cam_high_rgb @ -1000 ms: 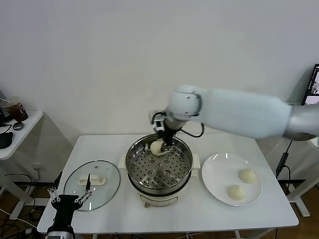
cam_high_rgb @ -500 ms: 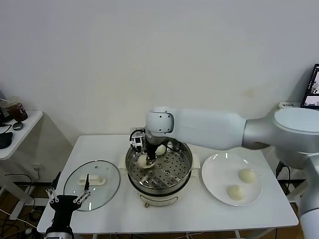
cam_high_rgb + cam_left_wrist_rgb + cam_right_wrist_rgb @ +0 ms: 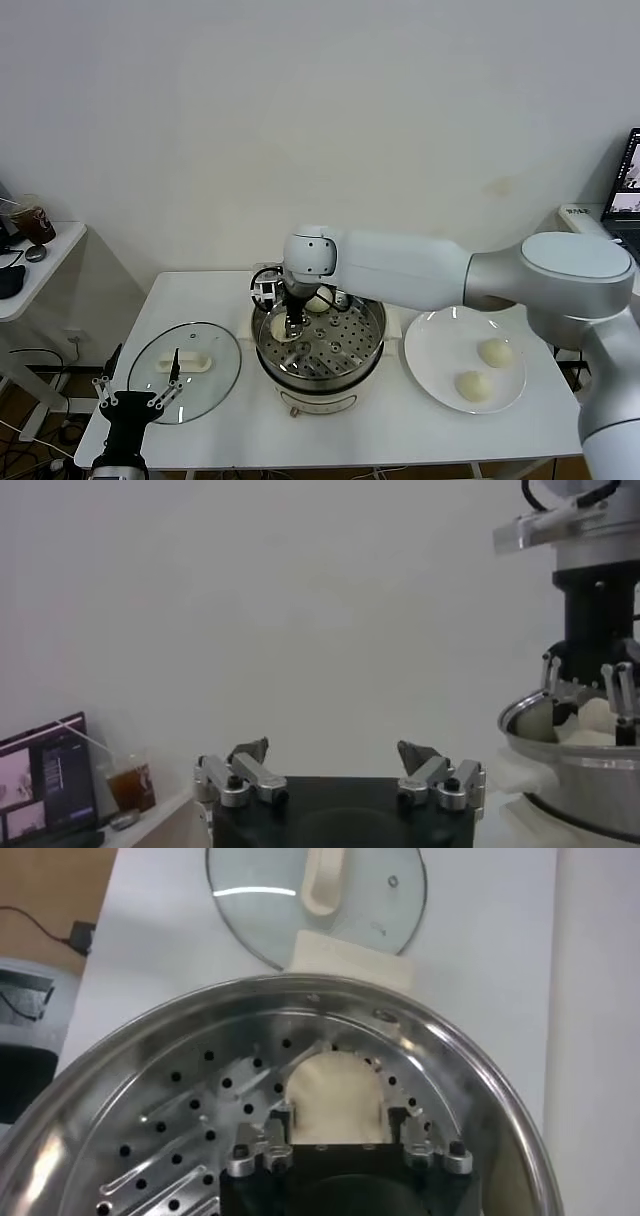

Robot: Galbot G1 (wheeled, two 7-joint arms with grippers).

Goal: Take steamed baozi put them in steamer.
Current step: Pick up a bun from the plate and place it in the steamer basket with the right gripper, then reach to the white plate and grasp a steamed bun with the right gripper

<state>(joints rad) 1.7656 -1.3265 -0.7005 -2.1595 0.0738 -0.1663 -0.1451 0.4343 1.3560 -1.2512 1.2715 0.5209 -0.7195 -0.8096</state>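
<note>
The steamer [image 3: 322, 376] stands mid-table, a steel pot with a perforated tray [image 3: 190, 1098]. My right gripper [image 3: 290, 322] reaches down into its left side. The jaws are open, one on each side of a pale baozi [image 3: 335, 1088] that rests on the tray [image 3: 277, 327]. A second baozi [image 3: 319, 303] lies at the back of the steamer. Two more baozi [image 3: 496, 352] [image 3: 472, 386] sit on the white plate [image 3: 432, 350] at the right. My left gripper [image 3: 140, 390] [image 3: 333, 750] waits open and empty at the front left, over the table's edge.
A glass lid [image 3: 185, 362] with a white handle lies flat left of the steamer, also in the right wrist view [image 3: 300, 893]. A side table [image 3: 30, 262] with a drink cup stands at far left. A wall is close behind the table.
My right gripper carried the baozi from the steamer's back to its left side, lowered it onto the tray and spread its jaws. The left arm has not moved.
</note>
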